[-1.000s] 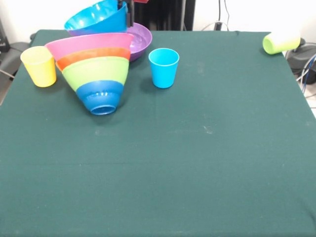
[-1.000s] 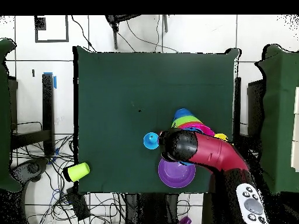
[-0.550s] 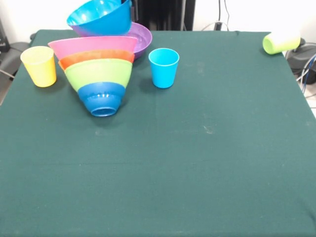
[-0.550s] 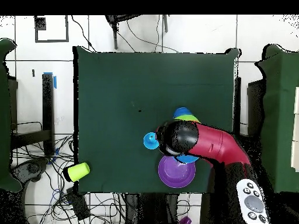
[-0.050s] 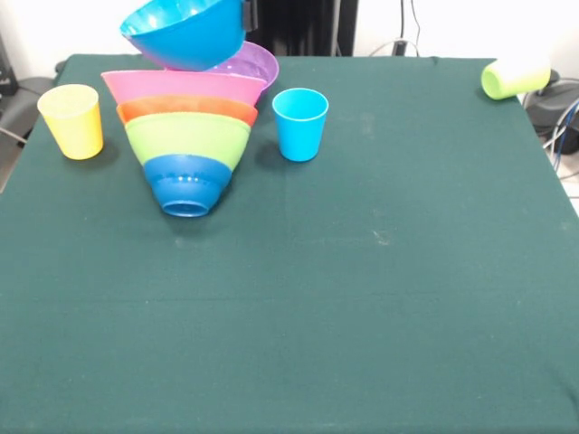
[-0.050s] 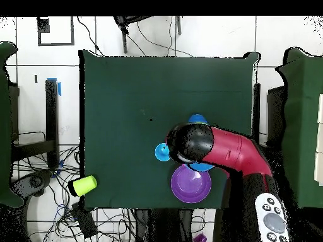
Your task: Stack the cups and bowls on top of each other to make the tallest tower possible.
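Lt blue bowl [image 5: 185, 32] hangs above tower [image 5: 187, 136], tilted, off-centre toward purple bowl [image 5: 249, 65]. Gripper barely visible at top edge; can't tell jaw state. Risk, my guess: off-centre release tips the bowl off or topples the stack onto blue cup [image 5: 300, 123] or yellow cup [image 5: 72, 120]. Table [image 5: 380, 289] wide open elsewhere; green cup [image 5: 512, 78] lies at far corner.

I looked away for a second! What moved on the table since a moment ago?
The light blue bowl, carried by the arm, shifted forward over the tower. The tower, tilted before, is still tilted, its wide end swung to the right. The purple bowl, yellow cup, light blue cup and lime green cup on its side stayed put.
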